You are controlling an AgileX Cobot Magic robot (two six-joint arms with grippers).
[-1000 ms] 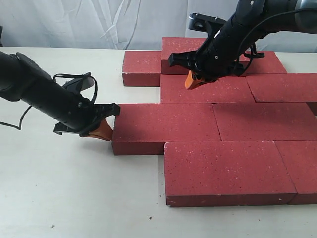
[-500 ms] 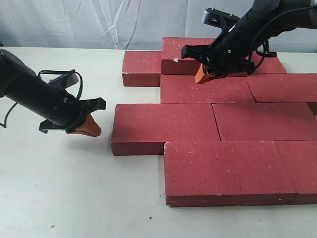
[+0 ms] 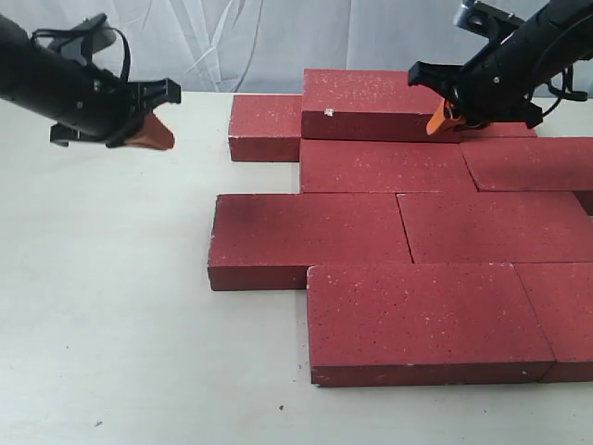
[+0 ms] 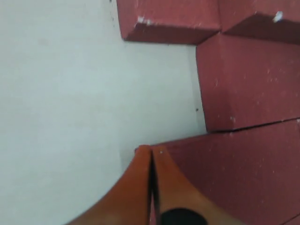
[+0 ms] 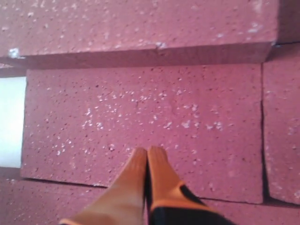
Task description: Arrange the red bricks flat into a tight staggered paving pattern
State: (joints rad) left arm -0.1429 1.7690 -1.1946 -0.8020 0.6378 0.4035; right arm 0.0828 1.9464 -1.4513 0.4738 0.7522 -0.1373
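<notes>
Several red bricks (image 3: 306, 236) lie flat in staggered rows on the white table (image 3: 111, 306). One more brick (image 3: 371, 93) rests raised on top of the back row, beside a lower back brick (image 3: 264, 125). My left gripper (image 3: 157, 133) hangs shut and empty above bare table, well left of the bricks. In the left wrist view its orange fingertips (image 4: 150, 151) are pressed together over the corner of a brick (image 4: 234, 178). My right gripper (image 3: 437, 119) is shut and empty by the raised brick's right front. In the right wrist view this gripper (image 5: 147, 152) hovers over a flat brick (image 5: 140, 108).
A white cloth backdrop (image 3: 232, 37) hangs behind the table. The paving runs off the exterior view's right edge. Bare table lies left of and in front of the bricks.
My left gripper has lifted off the left end of the middle-row brick and swung up and back to the left. My right gripper has moved right. Both stayed shut.
</notes>
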